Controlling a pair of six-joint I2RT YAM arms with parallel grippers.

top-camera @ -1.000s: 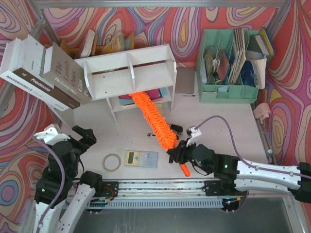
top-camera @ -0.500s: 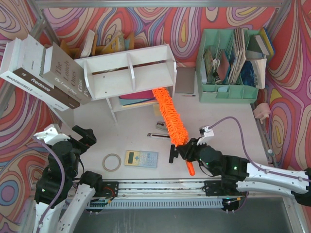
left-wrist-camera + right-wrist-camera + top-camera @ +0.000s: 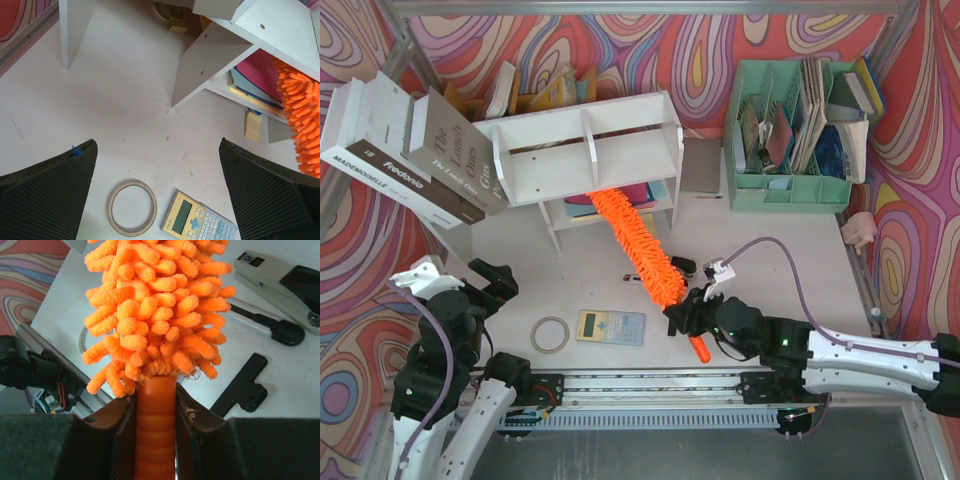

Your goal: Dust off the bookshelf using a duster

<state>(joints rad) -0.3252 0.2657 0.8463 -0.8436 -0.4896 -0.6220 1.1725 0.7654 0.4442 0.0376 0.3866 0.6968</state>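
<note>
Right wrist — duster [image 3: 155,315] (orange handle) inside right gripper [image 3: 155,407], fluff beyond.

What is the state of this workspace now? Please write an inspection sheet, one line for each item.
Surface: white table, a few small marks.
Job's things: bookshelf upright; duster slants up from the right gripper, tip under the shelf top.
Clutter: calculator, tape ring, stapler, books, green organizer.
Grippers: left gripper open, empty; right shut on the duster handle.
Cables: purple cable loops above the right arm; another along the left arm.
Surroundings: swirl-patterned walls, metal frame.
</note>
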